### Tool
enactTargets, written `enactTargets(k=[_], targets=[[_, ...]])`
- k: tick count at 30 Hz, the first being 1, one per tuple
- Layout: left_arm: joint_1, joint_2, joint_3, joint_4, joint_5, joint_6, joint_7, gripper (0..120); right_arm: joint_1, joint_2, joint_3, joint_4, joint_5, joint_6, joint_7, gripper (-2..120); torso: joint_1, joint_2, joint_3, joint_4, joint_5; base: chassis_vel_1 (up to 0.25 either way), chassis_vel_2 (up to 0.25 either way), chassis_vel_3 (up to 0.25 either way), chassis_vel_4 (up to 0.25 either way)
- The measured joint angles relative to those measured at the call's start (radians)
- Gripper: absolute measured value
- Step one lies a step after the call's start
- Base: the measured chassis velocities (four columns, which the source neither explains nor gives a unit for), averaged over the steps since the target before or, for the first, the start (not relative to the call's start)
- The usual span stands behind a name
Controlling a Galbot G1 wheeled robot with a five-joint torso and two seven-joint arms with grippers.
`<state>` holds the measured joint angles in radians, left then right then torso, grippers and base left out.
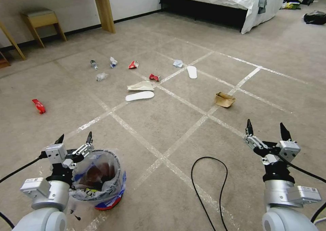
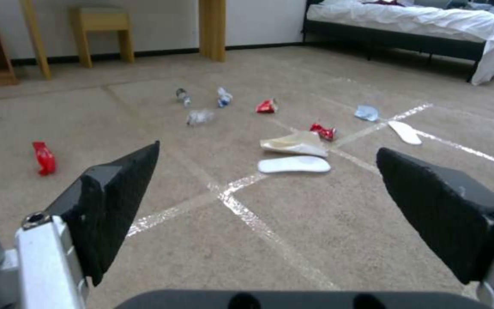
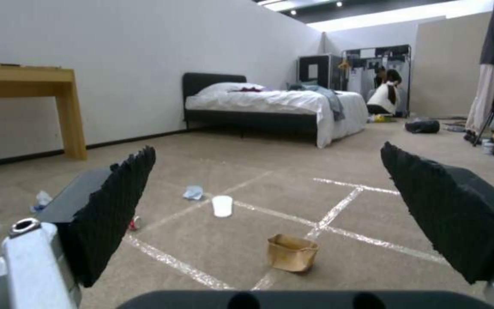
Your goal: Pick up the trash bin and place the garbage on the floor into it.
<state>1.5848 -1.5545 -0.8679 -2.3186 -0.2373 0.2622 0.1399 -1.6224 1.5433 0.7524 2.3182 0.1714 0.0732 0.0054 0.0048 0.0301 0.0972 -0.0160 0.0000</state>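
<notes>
Now the left pincer (image 1: 74, 139) is hovering just above the trash bin (image 1: 102, 183), fingers spread wide and gripping nothing, while the right pincer (image 1: 266, 128) is hanging released as well, out over bare floor (image 1: 163, 122) on the robot's right. The bin is sitting on the carpet close in front of the robot, on its left, not yet lifted, and here is the worry: its liner is puffing loosely over the rim, so a pinch that is catching only that crinkly plastic is likely going to slip or drag the bag out instead of raising the bin. The black cable (image 1: 207, 187) is looping on the floor between the two arms, and I am judging it a snag risk if the base is rolling forward. Inside the bin, dark brownish and reddish scraps are already lying, though I cannot tell exactly what they are. The brown paper bag (image 1: 224, 99) is standing open-mouthed ahead of the right arm; its contents are hidden. Farther out the garbage is spreading: a white insole (image 1: 139, 95), a red wrapper (image 1: 39, 106) well to the left, and a small bottle (image 1: 94, 65) near the back.
</notes>
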Motion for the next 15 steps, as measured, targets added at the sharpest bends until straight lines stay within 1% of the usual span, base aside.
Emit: enactTargets(k=[8, 11, 14, 15], targets=[[-0.001, 0.002, 0.001, 0.004, 0.003, 0.013, 0.0, 100, 0.004, 0.0, 0.0, -0.006, 0.0, 0.0, 0.0, 100, 0.0, 0.0, 0.0, 0.0, 0.0, 0.0, 0.0, 0.0, 0.0], [0.004, 0.007, 0.001, 0.002, 0.005, 0.03, 0.0, 100, 0.006, -0.001, -0.001, -0.011, 0.001, 0.001, 0.0, 100, 0.0, 0.0, 0.0, 0.0, 0.0, 0.0, 0.0, 0.0, 0.0], [0.023, 0.023, 0.0, -0.01, -0.011, 0.075, -0.001, 100, 0.012, -0.007, -0.001, -0.014, 0.009, 0.002, 0.002, 100, 0.0, 0.0, 0.0, 0.0, 0.0, 0.0, 0.0, 0.0, 0.0], [0.023, 0.023, 0.0, -0.01, -0.011, 0.075, -0.001, 100, 0.012, -0.007, -0.001, -0.014, 0.009, 0.002, 0.002, 100, 0.0, 0.0, 0.0, 0.0, 0.0, 0.0, 0.0, 0.0, 0.0]])
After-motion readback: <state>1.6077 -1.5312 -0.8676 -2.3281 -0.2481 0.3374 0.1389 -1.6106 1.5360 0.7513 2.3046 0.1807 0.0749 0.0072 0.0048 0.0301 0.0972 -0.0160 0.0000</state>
